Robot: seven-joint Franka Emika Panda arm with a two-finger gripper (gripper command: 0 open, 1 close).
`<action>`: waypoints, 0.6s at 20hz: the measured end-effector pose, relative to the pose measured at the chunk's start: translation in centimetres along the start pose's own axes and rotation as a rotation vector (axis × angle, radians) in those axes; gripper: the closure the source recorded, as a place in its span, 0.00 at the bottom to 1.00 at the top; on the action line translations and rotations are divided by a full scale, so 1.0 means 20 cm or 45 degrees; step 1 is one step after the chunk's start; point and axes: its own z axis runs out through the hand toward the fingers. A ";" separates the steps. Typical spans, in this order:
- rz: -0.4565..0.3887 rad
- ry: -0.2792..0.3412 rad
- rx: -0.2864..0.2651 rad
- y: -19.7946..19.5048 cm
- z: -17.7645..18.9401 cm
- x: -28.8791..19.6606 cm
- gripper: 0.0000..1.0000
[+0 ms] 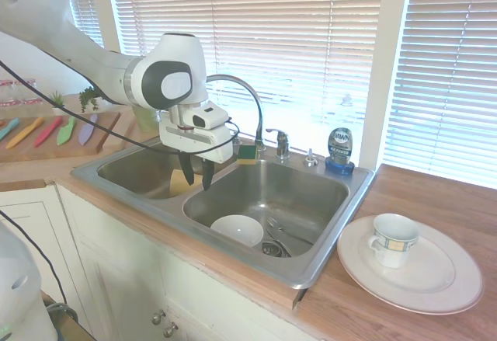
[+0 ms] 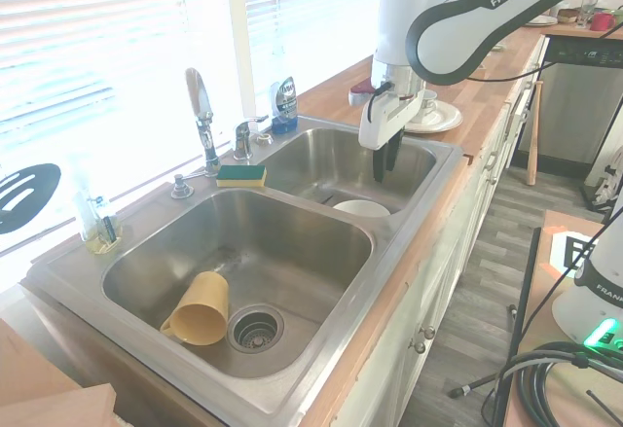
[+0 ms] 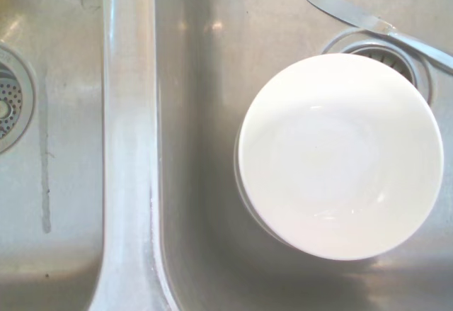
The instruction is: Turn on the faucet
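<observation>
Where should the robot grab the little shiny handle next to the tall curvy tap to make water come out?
Probably at the free tip of the lever handle, since a small push there should turn it most easily. The gripper hangs open over the sink divider, so it could come from the basin side, above the sponge; the faucet spout and window blinds crowd the back.

arm (image 2: 506,4): "FRANKA EMI…" | blue soap bottle (image 1: 339,151): label "Dawn", barely readable
</observation>
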 end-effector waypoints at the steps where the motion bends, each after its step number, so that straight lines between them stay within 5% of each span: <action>1: 0.001 0.000 0.000 0.00 0.00 0.00 1.00; 12: 0.001 0.018 0.024 -0.04 0.01 0.04 1.00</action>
